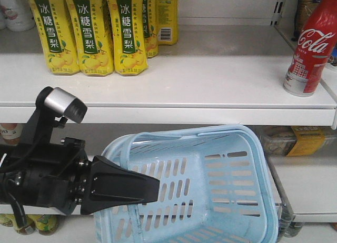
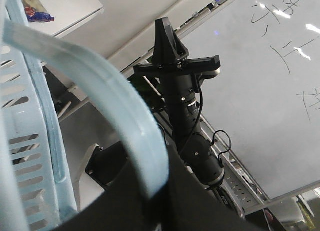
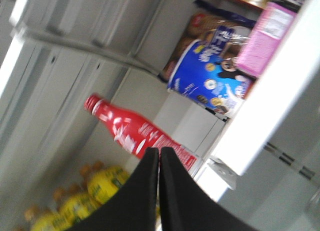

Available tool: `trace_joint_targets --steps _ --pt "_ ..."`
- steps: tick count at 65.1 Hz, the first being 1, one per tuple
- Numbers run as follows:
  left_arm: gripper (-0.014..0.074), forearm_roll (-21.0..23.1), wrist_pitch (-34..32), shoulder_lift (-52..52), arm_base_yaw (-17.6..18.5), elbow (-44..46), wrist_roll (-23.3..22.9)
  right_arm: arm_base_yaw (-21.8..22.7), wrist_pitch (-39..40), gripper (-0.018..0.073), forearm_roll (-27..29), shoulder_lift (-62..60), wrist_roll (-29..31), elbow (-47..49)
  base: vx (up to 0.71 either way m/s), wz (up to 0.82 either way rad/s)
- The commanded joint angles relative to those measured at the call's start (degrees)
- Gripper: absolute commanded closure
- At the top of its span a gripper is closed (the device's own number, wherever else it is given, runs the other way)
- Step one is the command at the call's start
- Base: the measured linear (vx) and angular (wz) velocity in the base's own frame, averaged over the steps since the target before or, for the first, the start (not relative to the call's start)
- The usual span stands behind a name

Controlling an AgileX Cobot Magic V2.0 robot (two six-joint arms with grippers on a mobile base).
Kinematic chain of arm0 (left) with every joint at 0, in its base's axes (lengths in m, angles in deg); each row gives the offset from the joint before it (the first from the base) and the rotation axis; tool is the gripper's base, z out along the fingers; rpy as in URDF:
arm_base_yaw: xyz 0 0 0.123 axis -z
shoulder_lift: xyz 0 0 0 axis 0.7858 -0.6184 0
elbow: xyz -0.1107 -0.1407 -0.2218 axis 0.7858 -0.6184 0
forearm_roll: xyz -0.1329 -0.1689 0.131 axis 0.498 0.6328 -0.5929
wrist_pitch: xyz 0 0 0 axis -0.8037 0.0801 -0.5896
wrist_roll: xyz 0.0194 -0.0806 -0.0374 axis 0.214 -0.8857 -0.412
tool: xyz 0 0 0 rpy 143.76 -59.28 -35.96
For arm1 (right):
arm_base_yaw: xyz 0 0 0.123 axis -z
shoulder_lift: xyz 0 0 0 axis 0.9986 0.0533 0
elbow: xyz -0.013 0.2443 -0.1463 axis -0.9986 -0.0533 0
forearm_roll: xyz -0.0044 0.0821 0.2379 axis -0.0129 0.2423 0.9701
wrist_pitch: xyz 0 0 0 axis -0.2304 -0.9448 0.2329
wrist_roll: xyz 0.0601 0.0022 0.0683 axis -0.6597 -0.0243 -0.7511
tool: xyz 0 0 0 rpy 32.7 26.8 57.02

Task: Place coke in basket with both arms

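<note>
Red coke (image 1: 310, 48) stands upper right on the shelf (image 1: 210, 90), not in the blue basket (image 1: 221, 201) yet. Left fingers (image 1: 131, 188) clamp the basket; right fingers (image 3: 145, 196) are together, empty.

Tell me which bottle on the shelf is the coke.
The coke is the red bottle standing alone at the right end of the shelf; the yellow-labelled bottles cluster at its left. The left gripper holds the basket.

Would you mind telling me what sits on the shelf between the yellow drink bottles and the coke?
Nothing does. In the exterior front-facing view, the white shelf is bare between the yellow drink bottles and the coke.
</note>
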Motion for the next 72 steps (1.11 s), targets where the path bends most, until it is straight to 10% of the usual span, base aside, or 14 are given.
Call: trace_joint_targets --steps 1,15,42,53,72 --pt "0.0603 5.96 -10.14 1.47 0.22 1.71 0.27 0.1 -3.48 0.0564 -17.88 0.84 -2.39 9.2 0.0 0.0" --pt "0.0603 5.96 -10.14 1.47 0.22 1.71 0.27 0.1 -15.24 0.0494 -47.66 11.21 -10.06 28.87 0.0 0.0" --pt "0.0603 5.96 -10.14 1.47 0.22 1.71 0.27 0.2 2.07 -0.0043 -53.87 28.86 -14.51 35.12 0.0 0.0" --pt "0.0603 5.96 -10.14 1.47 0.22 1.71 0.27 0.2 0.83 -0.0048 -65.52 33.22 -15.83 39.43 0.0 0.0" --pt "0.0603 5.96 -10.14 1.47 0.22 1.71 0.27 0.2 1.52 -0.0031 -90.79 46.12 -36.66 49.1 0.0 0.0"
